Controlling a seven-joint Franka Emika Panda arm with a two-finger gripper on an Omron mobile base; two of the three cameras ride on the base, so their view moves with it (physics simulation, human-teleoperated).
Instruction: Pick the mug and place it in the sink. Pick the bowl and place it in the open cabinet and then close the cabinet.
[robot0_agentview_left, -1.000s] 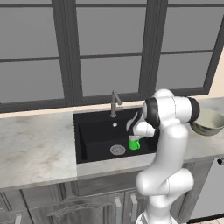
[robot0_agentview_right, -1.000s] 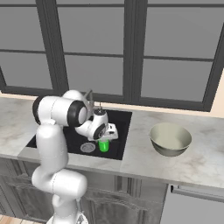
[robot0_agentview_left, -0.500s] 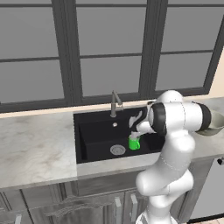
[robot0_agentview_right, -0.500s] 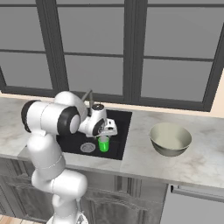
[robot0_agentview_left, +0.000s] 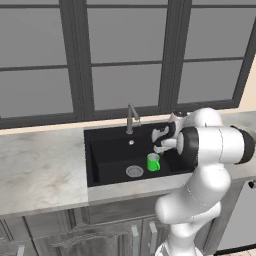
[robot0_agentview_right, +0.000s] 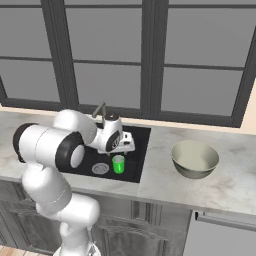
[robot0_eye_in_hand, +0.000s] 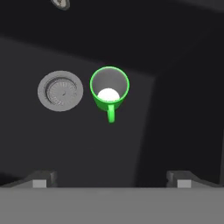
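Gripper (robot0_eye_in_hand: 112, 178) fingers (robot0_eye_in_hand: 41, 179) stand wide apart and hold nothing; in the hand view the two dark tips rise at the lower left and lower right, with bare sink floor between them. From the left base view the gripper (robot0_agentview_left: 161, 141) hangs above the mug (robot0_agentview_left: 153, 162), clear of it, over the right half of the sink (robot0_agentview_left: 107, 155). Mug (robot0_eye_in_hand: 109, 89) stands upright on the black sink floor (robot0_eye_in_hand: 175, 113), mouth up, handle pointing toward the bottom of the hand view. Drain (robot0_eye_in_hand: 60, 91) lies just beside the mug, not touching it. In the right base view the mug (robot0_agentview_right: 118, 164) sits to the right of the drain (robot0_agentview_right: 100, 168), below the gripper (robot0_agentview_right: 125, 148). Faucet (robot0_agentview_left: 132, 117) rises at the back rim of the sink, behind the mug. Bowl (robot0_agentview_right: 194, 158) rests upright on the marble counter (robot0_agentview_right: 230, 182), to the right of the sink (robot0_agentview_right: 134, 169) and well apart from the mug.
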